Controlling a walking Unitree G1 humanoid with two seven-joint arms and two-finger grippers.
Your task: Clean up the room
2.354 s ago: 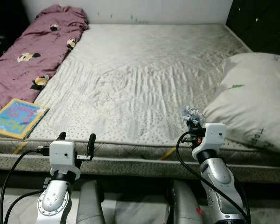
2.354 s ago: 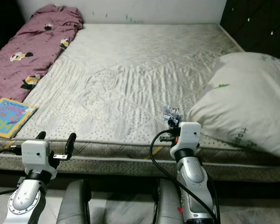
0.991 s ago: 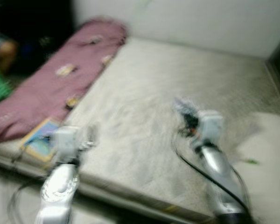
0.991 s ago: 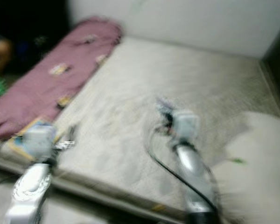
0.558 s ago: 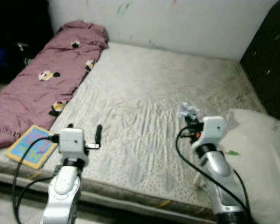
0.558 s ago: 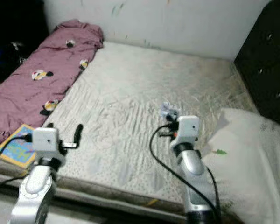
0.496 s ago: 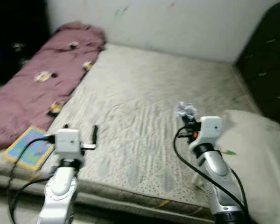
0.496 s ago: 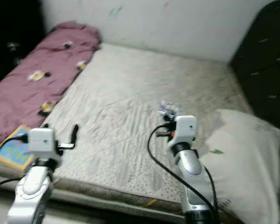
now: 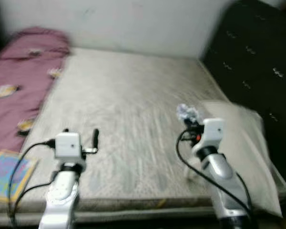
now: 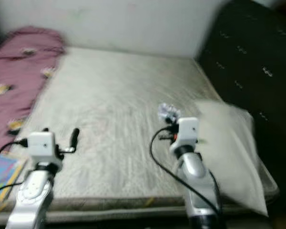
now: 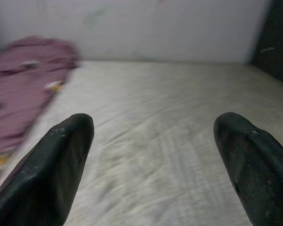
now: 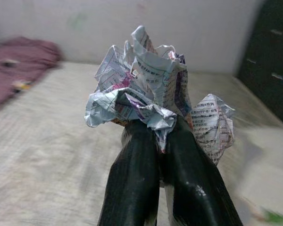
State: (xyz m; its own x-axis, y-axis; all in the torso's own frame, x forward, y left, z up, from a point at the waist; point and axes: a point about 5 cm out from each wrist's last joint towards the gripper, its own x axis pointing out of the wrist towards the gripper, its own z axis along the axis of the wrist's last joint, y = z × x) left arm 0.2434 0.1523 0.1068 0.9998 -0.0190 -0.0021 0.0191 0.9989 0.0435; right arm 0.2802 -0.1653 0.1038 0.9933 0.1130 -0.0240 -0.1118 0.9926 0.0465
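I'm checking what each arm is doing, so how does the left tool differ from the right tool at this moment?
The left tool has its fingers spread wide apart with nothing between them; the right tool has its fingers pressed together on a crumpled paper ball. In the head views, the left tool sits nearer the purple blanket, the right tool beside the pillow. Both are raised over the mattress.

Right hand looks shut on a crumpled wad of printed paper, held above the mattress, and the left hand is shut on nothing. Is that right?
Not quite: the left hand is open, not shut; the left wrist view shows its two fingers spread wide apart with nothing between them. The rest holds: the right hand is shut on the crumpled printed paper, above the mattress.
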